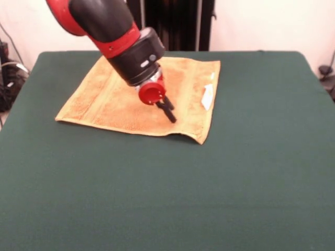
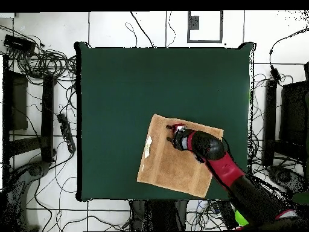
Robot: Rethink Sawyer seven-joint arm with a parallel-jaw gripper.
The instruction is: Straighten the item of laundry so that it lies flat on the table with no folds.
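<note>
The towel (image 1: 141, 99) lies spread open on the table (image 1: 157, 198), on the half nearer the robot and somewhat toward one side, as the overhead view shows; its four corners are all out and its outline is close to a plain square set a little askew to the table's edges. The small white tag (image 1: 208, 97) shows on top near one edge, just outside the woven band. Most of the cloth looks flat, but the front view shows the corner nearest the camera lifted a little, with a shallow ripple and a thin shadow along that hem, so I judge the job nearly done, not finished. The gripper (image 1: 168, 111) hangs from the arm (image 1: 112, 29) over the towel, off its middle toward the raised corner, angled down toward the cloth, with its dark tips low over the cloth or touching it; I cannot tell which. The fingers sit apart, almost fully open and pinching no cloth as far as the pictures show. That low pose probably suits pressing or dragging the cloth outward to smooth it. A sensible next move, in my judgement, would be toward the raised corner, pulling it gently away from the centre without bunching the flat part.
</note>
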